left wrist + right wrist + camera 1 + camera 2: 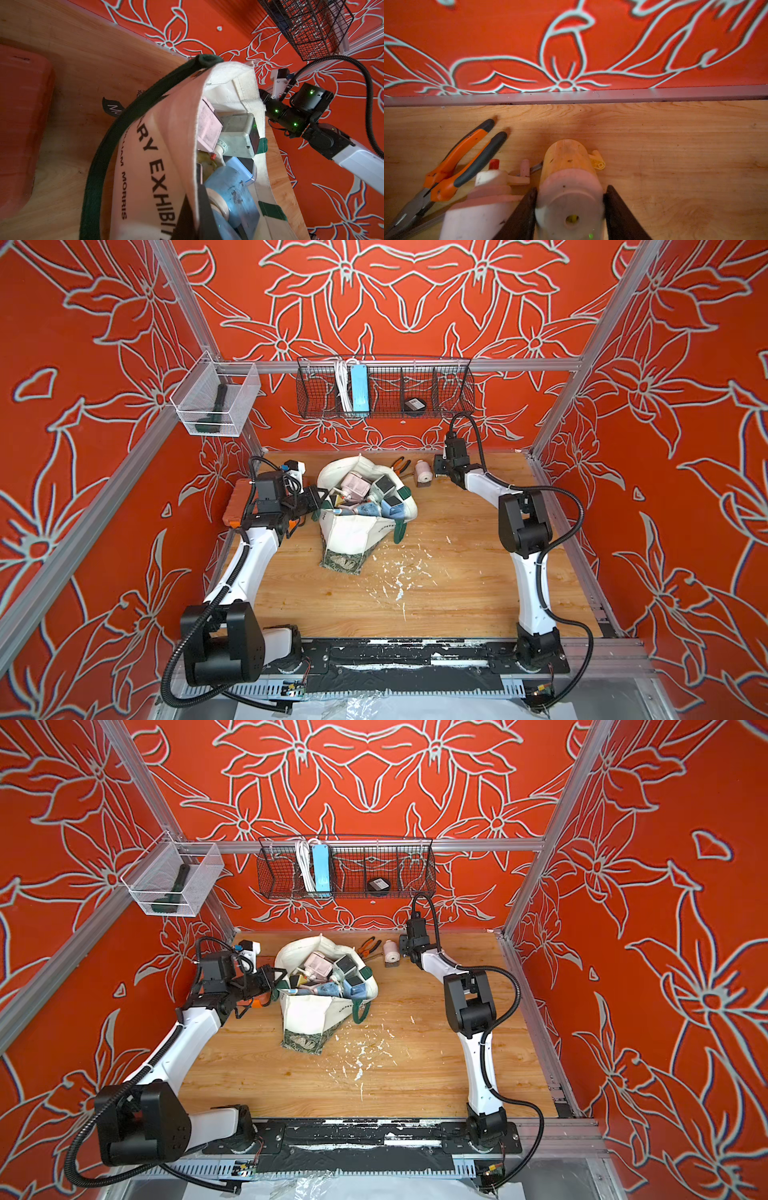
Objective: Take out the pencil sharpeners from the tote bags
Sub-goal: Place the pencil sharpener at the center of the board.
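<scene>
Pinching the rim of a floppy cream canvas tote bag (353, 533) with dark green straps and black lettering, the left gripper (318, 498) is closed tight on the cloth at the bag's 9 o'clock side in both top views. The left wrist view shows its dark fingers (182, 224) on either face of the canvas edge.

The tote bag sits on the pale wooden table (457, 572), slightly toward 11 o'clock from the table's middle, with its mouth gaping upward. Heaped inside it are the boxy plastic pencil sharpeners (358, 485). A pink one lies on top, and grey-green and blue ones with dark drawer fronts lie toward 3 o'clock. How many lie beneath cannot be told.

The right gripper (439, 467) is low at the table's 1 o'clock, near the back edge. In the right wrist view its two dark fingers (525, 214) press against opposite flanks of a rounded yellow-and-white plastic sharpener (566, 158), gripping it. The top views hide that one under the arm.

Just beside it, toward 9 o'clock, a pink-and-white plastic sharpener (424, 475) lies on the wood outside the bag. Further toward 9 o'clock lie orange-handled metal pliers (400, 464). A flat orange plastic tool case (232, 506) sits at the table's 9 o'clock edge, partly behind the left arm.
</scene>
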Tool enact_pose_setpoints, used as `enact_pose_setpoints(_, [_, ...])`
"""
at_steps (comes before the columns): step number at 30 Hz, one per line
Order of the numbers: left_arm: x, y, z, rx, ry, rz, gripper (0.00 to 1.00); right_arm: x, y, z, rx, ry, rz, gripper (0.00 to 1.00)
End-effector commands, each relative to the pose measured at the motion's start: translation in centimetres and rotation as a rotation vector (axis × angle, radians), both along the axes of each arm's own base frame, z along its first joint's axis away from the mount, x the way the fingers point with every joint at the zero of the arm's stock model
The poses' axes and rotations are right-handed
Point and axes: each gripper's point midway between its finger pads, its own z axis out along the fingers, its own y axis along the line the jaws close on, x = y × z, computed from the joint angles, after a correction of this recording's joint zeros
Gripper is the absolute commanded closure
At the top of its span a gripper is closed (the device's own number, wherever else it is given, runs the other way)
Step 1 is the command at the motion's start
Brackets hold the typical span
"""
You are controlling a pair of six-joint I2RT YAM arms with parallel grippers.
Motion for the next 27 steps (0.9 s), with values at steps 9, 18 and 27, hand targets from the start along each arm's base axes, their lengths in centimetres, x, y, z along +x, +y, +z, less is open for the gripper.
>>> enact_pose_setpoints(9, [0.15, -1.12, 2.91, -0.004, -0.094, -0.059, 1.00, 0.05, 1.64, 1.30, -0.009, -0.055, 0.050, 0.84])
enact_pose_setpoints(18, [0.17, -1.08, 2.90, -0.003, -0.094, -0.057, 1.00, -0.24, 1.95, 1.34, -0.015, -0.073, 0.074, 0.83])
enact_pose_setpoints(27, [0.22, -1.09, 2.60, -0.002, -0.086, -0.056, 1.00, -0.33, 1.94, 2.07, -0.011, -0.094, 0.072, 0.82])
